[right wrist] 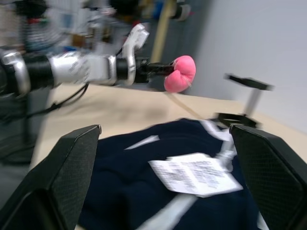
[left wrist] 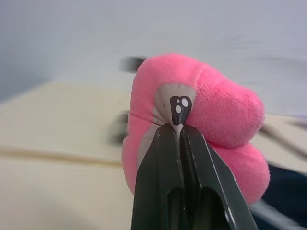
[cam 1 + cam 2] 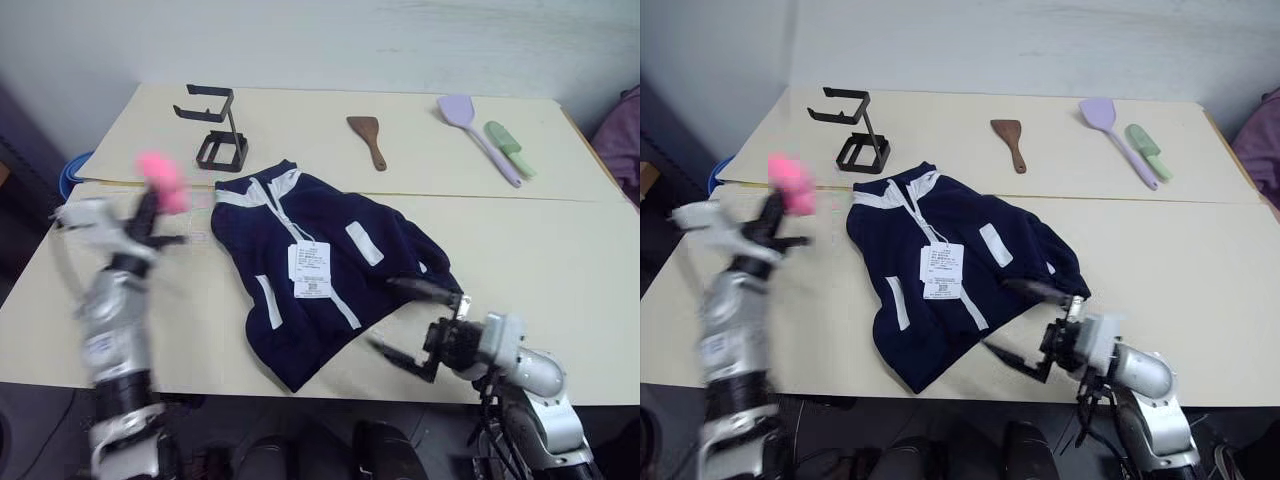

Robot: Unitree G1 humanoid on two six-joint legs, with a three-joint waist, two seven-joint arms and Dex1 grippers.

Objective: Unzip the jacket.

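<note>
The navy-blue jacket (image 3: 330, 250) lies spread on the table, with its white zipper (image 3: 345, 305) running down the front and a white paper hang tag (image 3: 310, 270) on top. My left gripper (image 3: 152, 208) is raised left of the jacket, shut on a pink plush toy (image 2: 211, 105), which also shows as the pink plush toy (image 1: 180, 73). My right gripper (image 3: 382, 314) stands open at the jacket's lower right edge, its fingers pointing across the cloth with nothing between them.
At the back of the table (image 3: 560, 250) stand a black wire stand (image 3: 215, 130), a wooden spatula (image 3: 368, 138), a purple spatula (image 3: 478, 132) and a green utensil (image 3: 510, 148). A blue container (image 3: 70, 175) sits beyond the table's left edge.
</note>
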